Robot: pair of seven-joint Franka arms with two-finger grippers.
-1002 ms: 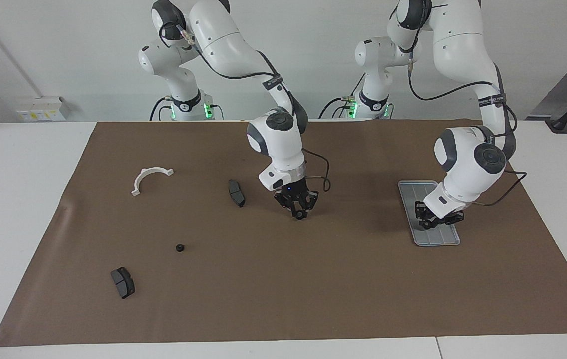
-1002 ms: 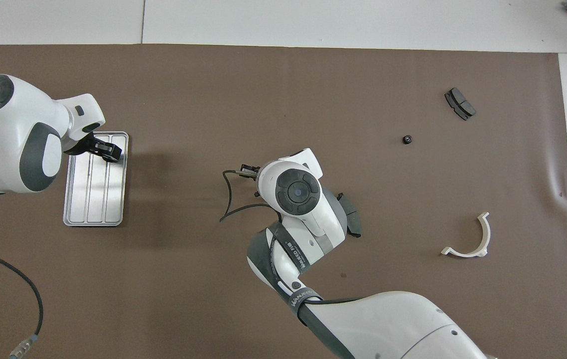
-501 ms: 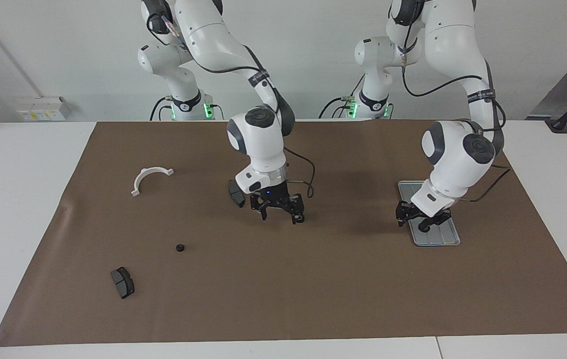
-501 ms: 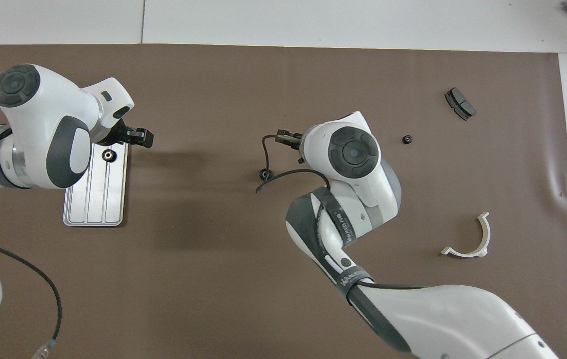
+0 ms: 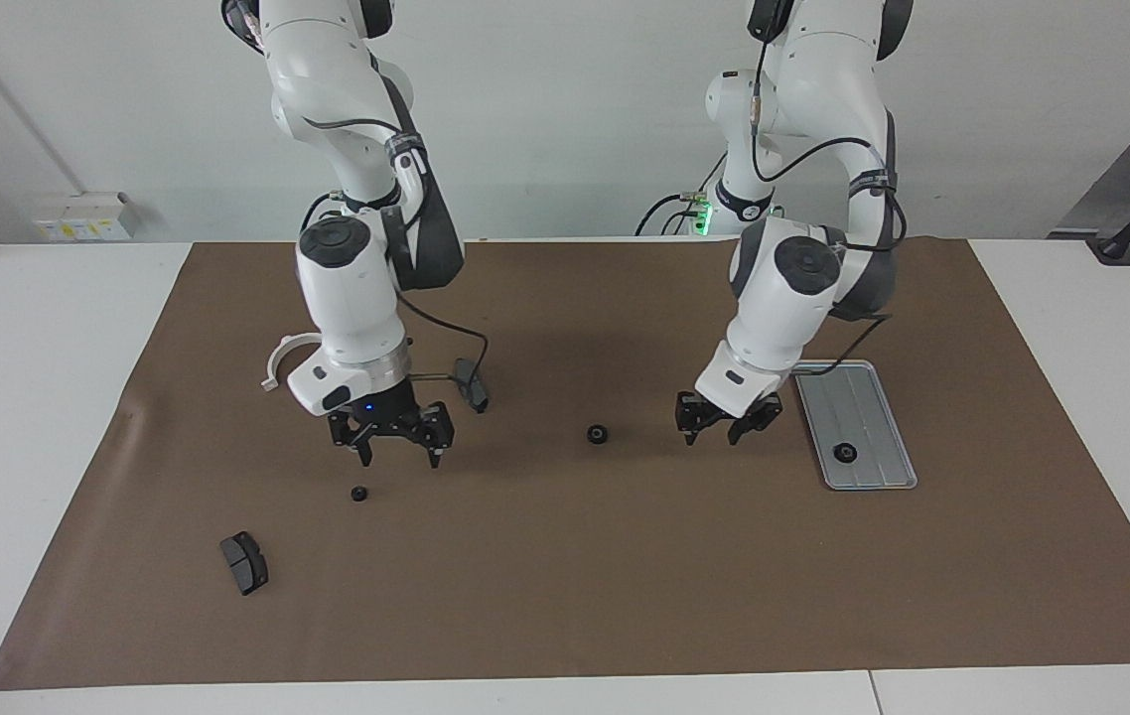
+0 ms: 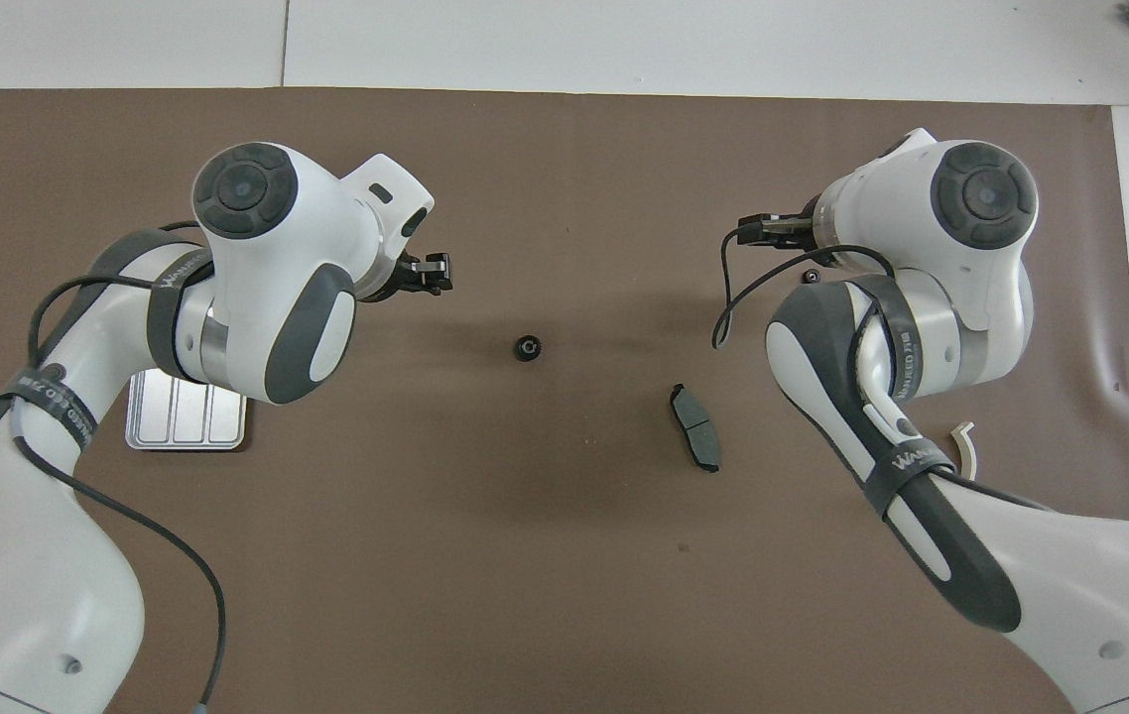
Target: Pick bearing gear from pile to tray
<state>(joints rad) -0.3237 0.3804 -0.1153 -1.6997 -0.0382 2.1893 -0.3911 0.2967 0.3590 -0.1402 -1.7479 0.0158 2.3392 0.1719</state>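
In the tray one gear, both hands open, empty.

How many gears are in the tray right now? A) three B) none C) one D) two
C: the facing view shows a single black gear lying in the tray; the other two gears sit on the brown mat, outside it.
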